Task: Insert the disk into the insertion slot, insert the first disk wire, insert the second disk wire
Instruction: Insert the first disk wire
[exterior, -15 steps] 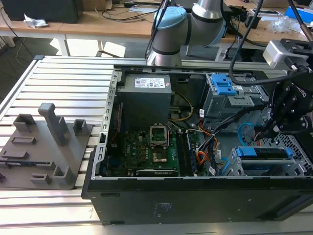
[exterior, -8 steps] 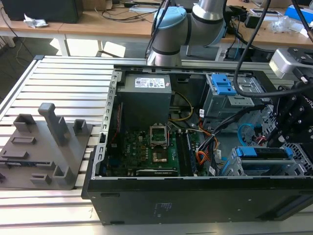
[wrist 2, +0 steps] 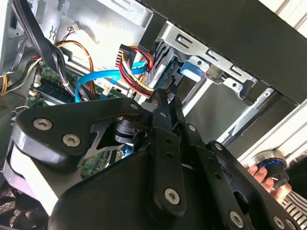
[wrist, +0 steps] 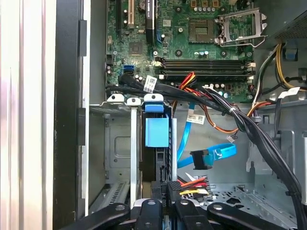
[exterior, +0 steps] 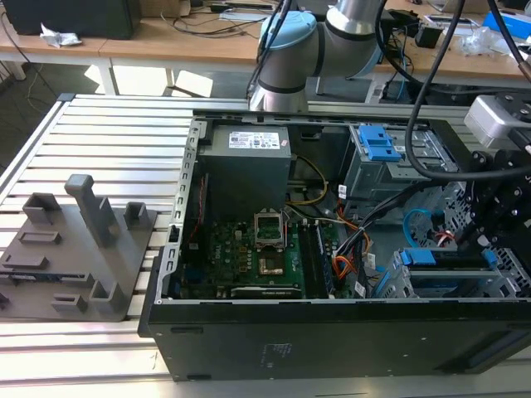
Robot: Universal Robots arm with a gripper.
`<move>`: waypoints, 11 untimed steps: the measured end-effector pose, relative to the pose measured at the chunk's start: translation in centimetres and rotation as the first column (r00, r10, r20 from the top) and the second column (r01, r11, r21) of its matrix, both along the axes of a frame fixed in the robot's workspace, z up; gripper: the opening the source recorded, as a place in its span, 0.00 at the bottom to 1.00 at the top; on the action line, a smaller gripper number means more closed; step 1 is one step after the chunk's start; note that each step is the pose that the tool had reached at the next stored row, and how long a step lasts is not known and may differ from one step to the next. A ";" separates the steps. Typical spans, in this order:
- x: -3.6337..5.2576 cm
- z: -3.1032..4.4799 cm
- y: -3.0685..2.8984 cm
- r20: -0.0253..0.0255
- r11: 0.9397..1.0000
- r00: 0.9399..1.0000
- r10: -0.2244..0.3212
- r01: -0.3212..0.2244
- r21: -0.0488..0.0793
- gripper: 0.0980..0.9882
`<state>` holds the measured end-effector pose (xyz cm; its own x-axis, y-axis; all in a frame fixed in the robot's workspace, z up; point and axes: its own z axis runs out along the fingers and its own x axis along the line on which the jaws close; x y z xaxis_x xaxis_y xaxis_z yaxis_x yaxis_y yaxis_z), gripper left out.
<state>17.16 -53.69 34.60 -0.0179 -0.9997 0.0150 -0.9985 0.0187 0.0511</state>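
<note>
Blue-framed, the disk [wrist: 157, 132] sits in the insertion slot [wrist: 135, 143] just ahead of the gripper [wrist: 165, 190], which is pinched together on the red-and-yellow disk wire [wrist: 193, 183]; the blue disk wire [wrist: 207, 157] hangs loose just beside it.

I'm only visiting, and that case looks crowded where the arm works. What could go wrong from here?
1. The gripper sits among the red-and-yellow wires and the loose blue cable; it might snag or pinch one.
2. The disk stands in a narrow insertion slot; an off-line push might jam against its metal.
3. In the second wrist view a hand seems near the gripper; a sudden move could hit it.
</note>
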 end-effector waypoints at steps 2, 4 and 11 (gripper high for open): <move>0.02 -0.13 0.00 0.000 1.000 1.000 0.000 0.000 0.000 0.08; 0.07 -0.22 0.00 0.000 1.000 1.000 0.000 0.000 0.000 0.08; 0.11 -0.39 0.26 0.000 1.000 1.000 0.000 0.000 0.000 0.08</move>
<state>17.27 -53.43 34.21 -0.0179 -0.9997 0.0149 -0.9985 0.0186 0.0511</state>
